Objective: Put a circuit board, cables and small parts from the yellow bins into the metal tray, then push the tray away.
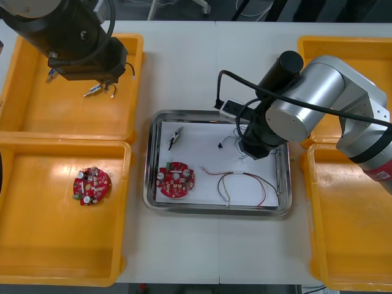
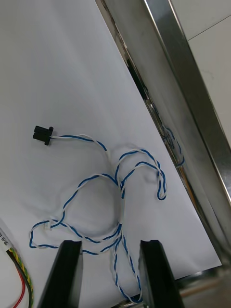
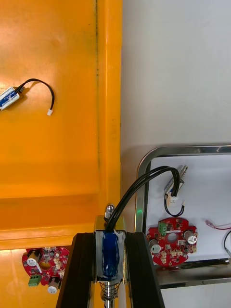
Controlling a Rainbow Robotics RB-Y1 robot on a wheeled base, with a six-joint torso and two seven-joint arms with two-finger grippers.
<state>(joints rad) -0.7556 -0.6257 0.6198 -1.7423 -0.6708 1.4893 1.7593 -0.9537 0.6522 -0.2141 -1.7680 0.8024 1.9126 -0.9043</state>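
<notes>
1. Left gripper (image 3: 109, 238) is left of the shiny, white-lined metal tray (image 1: 217, 209), clamped on a blue-sleeved small metal part w/ black cable (image 3: 109, 260). Part's long axis runs along the fingers.
2. Right gripper (image 2: 110, 245) is over the tray's far-right corner, jaws apart, empty (twisted blue and white cable (image 2: 121, 192) lies in the tray beneath).
3. Round red circuit boards (image 1: 176, 181): 2, i.e. 1 in tray, 1 left of it.

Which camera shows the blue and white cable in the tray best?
Right wrist view: the blue and white cable lies looped in plain sight before the open right hand. Front view: the right arm hides most of it. Left wrist view: none of it.
</notes>
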